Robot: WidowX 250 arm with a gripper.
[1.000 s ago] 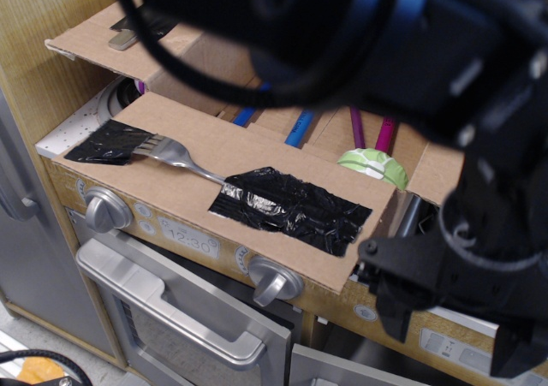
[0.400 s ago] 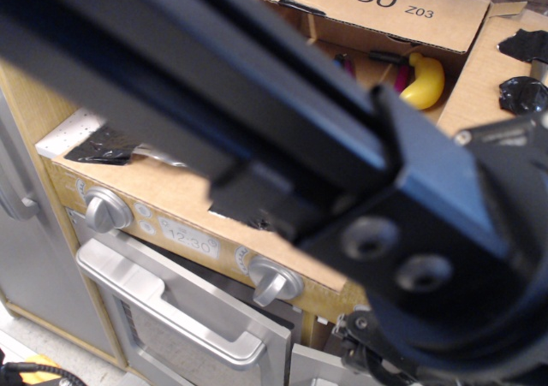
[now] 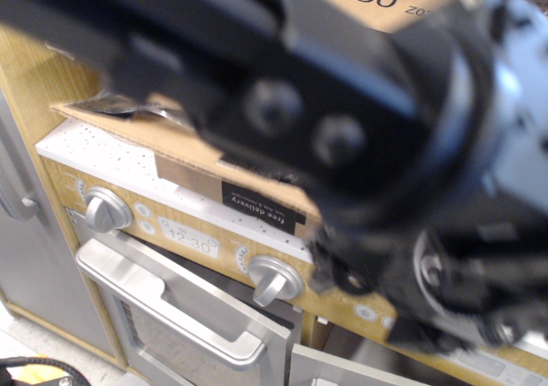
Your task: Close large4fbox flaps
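Observation:
My black arm fills most of the view, blurred, with the gripper's fingers showing at the lower right. The brown cardboard box [image 3: 377,1] shows at the top as a panel printed "30 Z0". Its near flap [image 3: 163,133] is lifted off the stove front; its brown underside and front edge show, with a bit of black tape and the fork [image 3: 128,105] at its left end. A box side with a black "free delivery" tape strip [image 3: 261,208] shows beneath the flap. The box's inside is hidden.
The box stands on a toy kitchen stove with a white speckled top [image 3: 94,151], two silver knobs [image 3: 107,208] [image 3: 274,276], and an oven door handle [image 3: 171,313]. A grey fridge door [image 3: 17,206] stands at the left.
The arm has moved only a little and turned. The near flap, lying over the stove front a second ago, is now raised, uncovering the white top and the tape strip.

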